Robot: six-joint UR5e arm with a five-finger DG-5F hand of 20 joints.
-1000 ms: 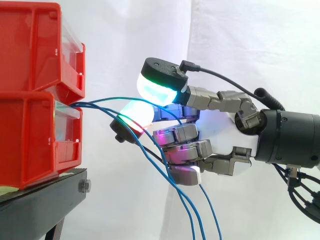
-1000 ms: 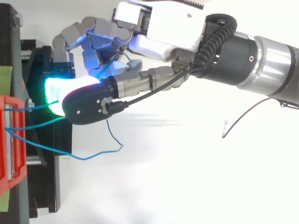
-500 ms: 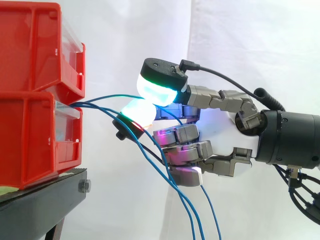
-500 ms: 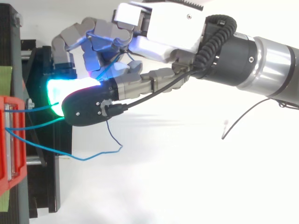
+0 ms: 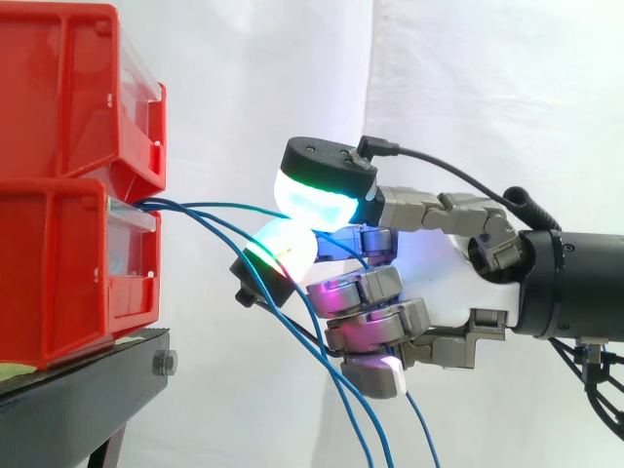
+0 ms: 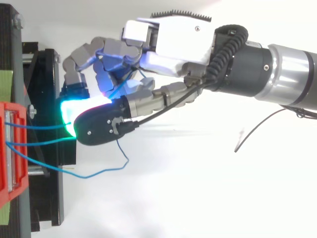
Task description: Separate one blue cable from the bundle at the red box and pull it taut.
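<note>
Several thin blue cables (image 5: pixel 200 210) come out of the front of the lower red box (image 5: pixel 68 273) at the left. My hand (image 5: pixel 444 278) reaches in from the right, its fingers curled. One blue cable (image 6: pixel 44 126) runs nearly straight from the box into the pinch between the green-glowing thumb pad (image 5: pixel 317 198) and a white-glowing fingertip (image 5: pixel 285 250). The other cables sag past the curled lower fingers and hang down (image 5: pixel 366 429). From above, a slack cable (image 6: pixel 91 173) loops below the hand.
A second red box (image 5: pixel 68 88) is stacked on the lower one, both on a black stand (image 5: pixel 88 390). A white curtain hangs behind. In the top view a thin black wire (image 6: pixel 257 126) lies on the white surface under the forearm.
My hand has drawn back to the right, away from the boxes, and slightly down. The pinched cable now runs straighter from the box.
</note>
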